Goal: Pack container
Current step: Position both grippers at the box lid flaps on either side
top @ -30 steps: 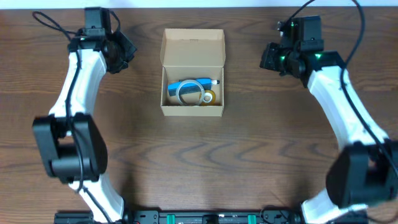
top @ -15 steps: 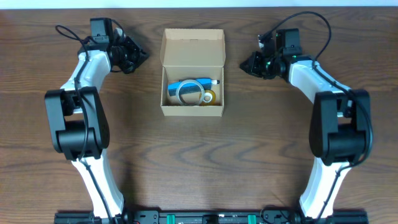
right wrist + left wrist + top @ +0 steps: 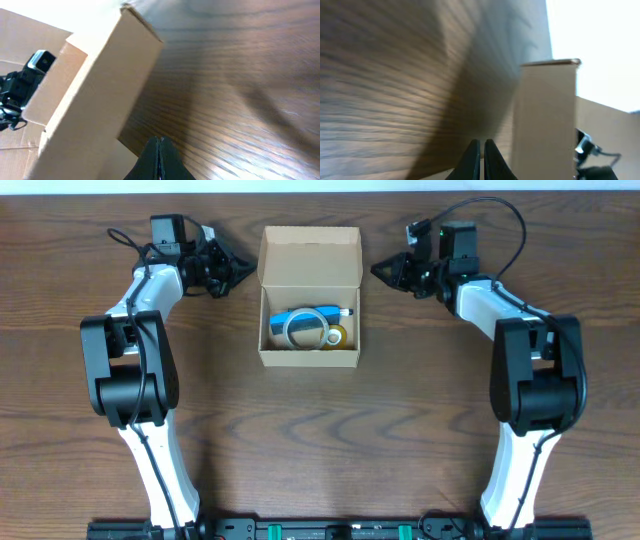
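The 2 arms had swung inward, putting the left gripper (image 3: 243, 268) and right gripper (image 3: 377, 268), jaws together and empty, just beside the open container (image 3: 310, 258), far-centre on the table (image 3: 320, 450).

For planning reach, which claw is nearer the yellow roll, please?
Right. The roll lies by the right wall of the box; the right claw is outside it, the left claw outside the opposite wall.

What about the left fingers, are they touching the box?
Apart. The left wrist view shows a strip of shadowed table between the shut left fingers and the box wall.
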Robot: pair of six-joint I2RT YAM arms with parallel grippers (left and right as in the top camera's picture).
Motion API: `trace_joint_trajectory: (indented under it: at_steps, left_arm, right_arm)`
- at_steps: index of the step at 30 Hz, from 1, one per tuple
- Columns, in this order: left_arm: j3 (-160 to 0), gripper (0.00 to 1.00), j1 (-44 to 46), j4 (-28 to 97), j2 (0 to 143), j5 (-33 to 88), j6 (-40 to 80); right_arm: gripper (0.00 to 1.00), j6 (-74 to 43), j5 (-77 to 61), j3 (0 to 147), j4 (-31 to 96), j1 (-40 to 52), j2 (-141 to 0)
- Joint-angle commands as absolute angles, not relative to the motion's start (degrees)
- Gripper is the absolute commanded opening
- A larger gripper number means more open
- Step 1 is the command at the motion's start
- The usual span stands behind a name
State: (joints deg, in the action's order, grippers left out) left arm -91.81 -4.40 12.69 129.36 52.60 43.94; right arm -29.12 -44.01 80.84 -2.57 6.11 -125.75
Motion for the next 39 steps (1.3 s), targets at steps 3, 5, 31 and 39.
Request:
trace_joint_trajectory:
  at_steps: [3,5,31,39]
  left_arm:
    - [-92.9,0.06,-4.5,11.7,130.2,57.9,44.1]
    - [-92.9,0.06,-4.5,11.4,130.2,58.9,44.1]
    - [-92.9,0.05,-4.8,7.6,130.2,71.8,36.0]
    - [-94.1,0.05,-5.3,6.3,130.2,75.1,36.0]
  right_arm:
    - [0.01,-30.3,-45.5,81.8,-4.1,8.1,-126.5]
    - [0.01,-29.9,-45.5,81.8,-4.8,8.5,-126.5]
    - [0.01,-26.1,-54.0,81.8,-14.5,8.7,-126.3]
    - [0.01,-25.6,-58.1,81.8,-17.3,8.7,-126.3]
